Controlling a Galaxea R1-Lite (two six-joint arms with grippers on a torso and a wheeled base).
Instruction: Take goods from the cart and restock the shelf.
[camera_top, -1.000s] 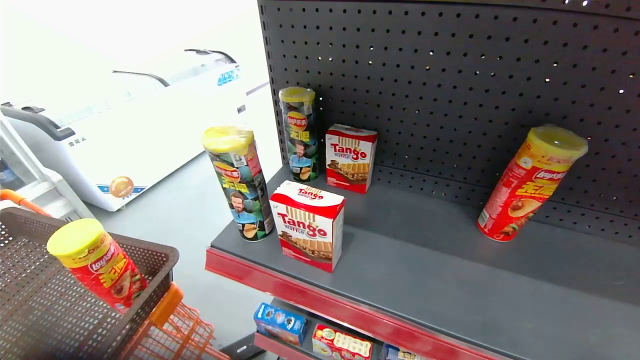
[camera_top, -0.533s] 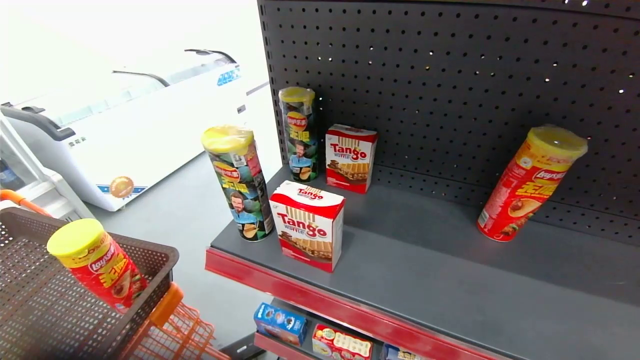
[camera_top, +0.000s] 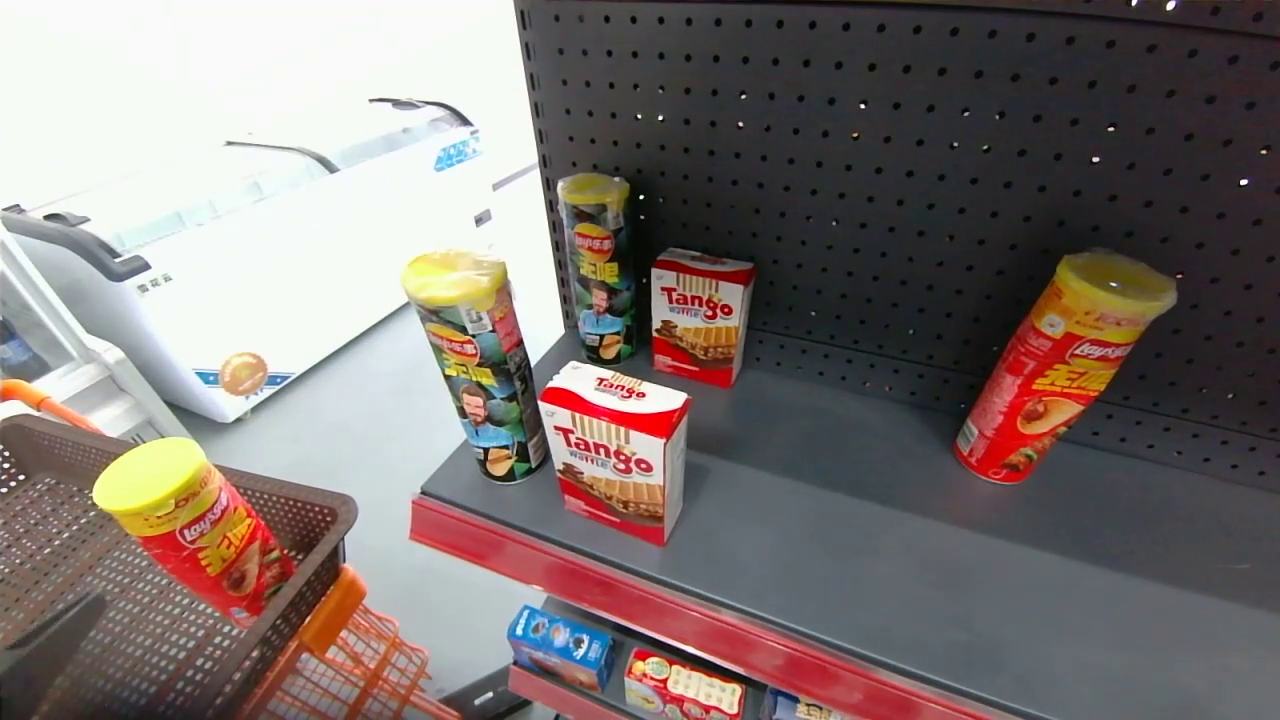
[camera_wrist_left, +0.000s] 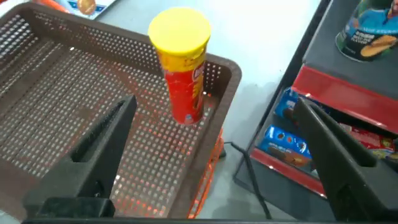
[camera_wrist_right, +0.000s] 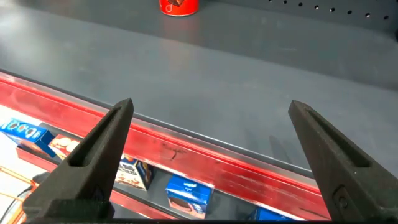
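Head view, cart: a brown perforated plastic cart basket (camera_top: 330, 515) is sitting at the near left.
Head view, task tube: a red cardboard crisp tube with a yellow lid (camera_top: 195, 530) is standing upright inside the basket, close to its right wall.
Head view, shelf: a grey metal shelf with a red front edge (camera_top: 850, 560) is carrying a near dark crisp tube (camera_top: 478, 365), a far dark crisp tube (camera_top: 598, 268), a near red-and-white wafer box (camera_top: 615, 455) and a far red-and-white wafer box (camera_top: 700, 318) at its left end.
Head view, far right: a second red crisp tube (camera_top: 1060, 365) is standing close to the black pegboard (camera_top: 900, 150).
Left wrist view, left gripper: the black left gripper (camera_wrist_left: 214, 104) is hanging above the basket with its fingers spread wide and holding nothing; the red tube is showing between them, farther off.
Right wrist view, right gripper: the black right gripper (camera_wrist_right: 211, 107) is hovering over the shelf's near red edge with its fingers spread wide and holding nothing; blue packets (camera_wrist_right: 186, 194) are lying on the lower shelf beneath.
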